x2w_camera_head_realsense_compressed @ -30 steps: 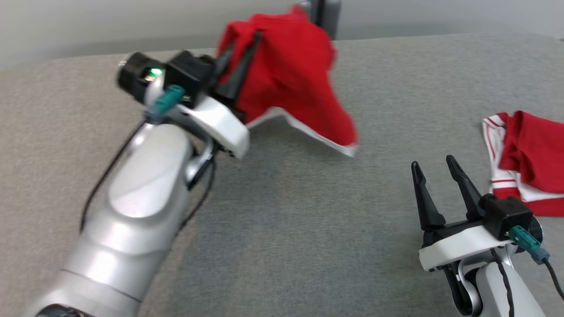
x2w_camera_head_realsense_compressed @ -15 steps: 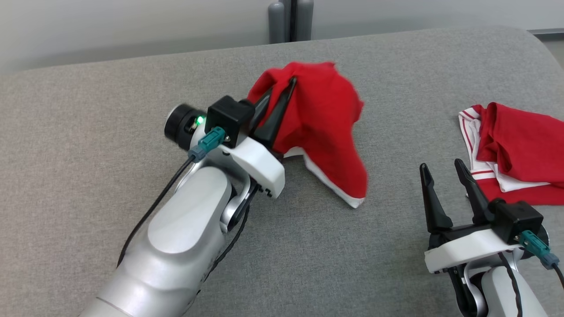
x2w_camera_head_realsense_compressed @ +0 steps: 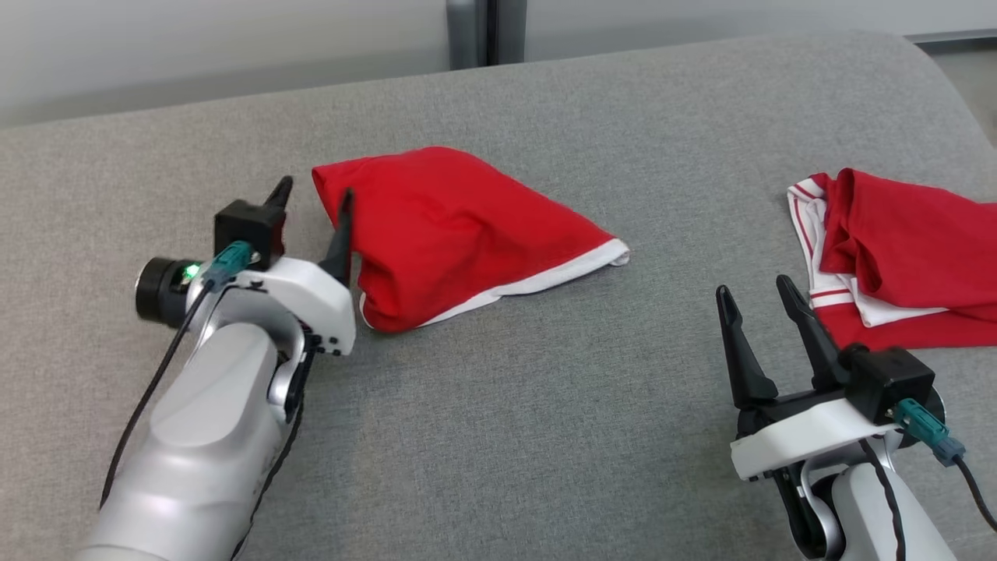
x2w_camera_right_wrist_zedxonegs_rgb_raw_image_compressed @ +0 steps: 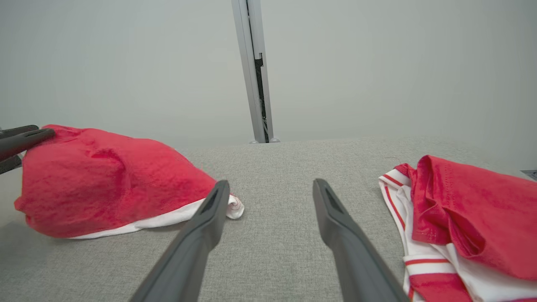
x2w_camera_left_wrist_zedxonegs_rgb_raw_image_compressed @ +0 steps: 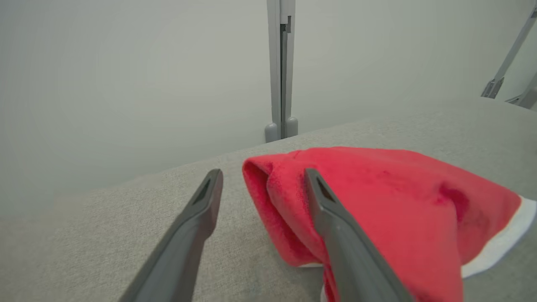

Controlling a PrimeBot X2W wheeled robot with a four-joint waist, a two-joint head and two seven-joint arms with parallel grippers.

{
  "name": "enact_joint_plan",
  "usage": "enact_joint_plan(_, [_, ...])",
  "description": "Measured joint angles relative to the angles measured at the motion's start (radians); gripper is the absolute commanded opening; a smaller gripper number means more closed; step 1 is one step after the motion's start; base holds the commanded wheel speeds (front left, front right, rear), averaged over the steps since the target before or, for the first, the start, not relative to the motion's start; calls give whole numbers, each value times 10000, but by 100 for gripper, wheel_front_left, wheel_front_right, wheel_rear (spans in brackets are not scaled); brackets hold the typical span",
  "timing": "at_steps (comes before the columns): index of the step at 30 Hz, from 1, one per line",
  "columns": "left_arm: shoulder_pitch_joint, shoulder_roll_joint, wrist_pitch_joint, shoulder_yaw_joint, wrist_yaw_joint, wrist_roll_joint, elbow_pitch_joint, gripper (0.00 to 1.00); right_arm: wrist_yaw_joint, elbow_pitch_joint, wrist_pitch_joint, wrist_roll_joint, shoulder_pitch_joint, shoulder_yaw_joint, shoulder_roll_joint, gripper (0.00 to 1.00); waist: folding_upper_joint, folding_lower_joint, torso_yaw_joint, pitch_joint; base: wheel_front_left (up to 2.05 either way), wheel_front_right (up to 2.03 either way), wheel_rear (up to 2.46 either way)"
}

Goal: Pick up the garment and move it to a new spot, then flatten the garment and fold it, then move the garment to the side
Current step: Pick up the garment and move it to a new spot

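The garment [x2w_camera_head_realsense_compressed: 459, 234] has dropped onto the cushion [x2w_camera_head_realsense_compressed: 545, 436]; left fingers [x2w_camera_head_realsense_compressed: 340, 241] spread around its edge, right fingers [x2w_camera_head_realsense_compressed: 740, 351] spread, empty.

Red garment [x2w_camera_head_realsense_compressed: 459, 226] on grey surface [x2w_camera_head_realsense_compressed: 545, 436], left end effector [x2w_camera_head_realsense_compressed: 317, 187] splayed at its edge

Big grey cloth pad [x2w_camera_head_realsense_compressed: 545, 405] takes up most of the head view, from btm to near the top. Its far edge curves down at upper right. The cloth looks a bit fuzzy, and the light on it is soft and even. Behind it, a plain pale wall [x2w_camera_head_realsense_compressed: 195, 54] runs across the top. A grey post [x2w_camera_head_realsense_compressed: 506, 31] stands at top middle w/ a dark slit down it. A bit of floor [x2w_camera_head_realsense_compressed: 977, 70] shows at far upper right. In the left wrist view, thin metal bars [x2w_camera_left_wrist_zedxonegs_rgb_raw_image_compressed: 505, 58] lean at upper right.
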Motion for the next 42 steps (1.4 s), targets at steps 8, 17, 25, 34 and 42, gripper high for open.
enact_joint_plan(8, [1304, 299, -59, 1177, 267, 424, -1432, 100, 0, 125, 0, 4, 313, -132, 4, 100, 0, 0, 21, -584, 0, 0, 0])
enact_joint_plan(17, [5048, 88, -61, 3028, 326, 1523, -4245, 100, 0, 384, -2, -48, 1058, -276, 6, 100, 0, 0, 345, -1664, 0, 0, 0])
enact_joint_plan(25, [7257, -349, -61, 3835, -15, 2408, -5743, 100, 0, 573, -2, -31, 1707, -491, 8, 100, 0, 0, 862, -2409, 0, 0, 0])
enact_joint_plan(34, [8540, -738, -61, 4560, -286, 2836, -6142, 100, 0, 871, -2, -69, 2148, -573, 6, 100, 0, 0, 1138, -2711, 0, 0, 0])
enact_joint_plan(42, [8560, -949, -61, 4573, -541, 2978, -6180, 100, 0, 1001, 0, -272, 2067, -752, 4, 100, 0, 0, 1420, -2350, 0, 0, 0])
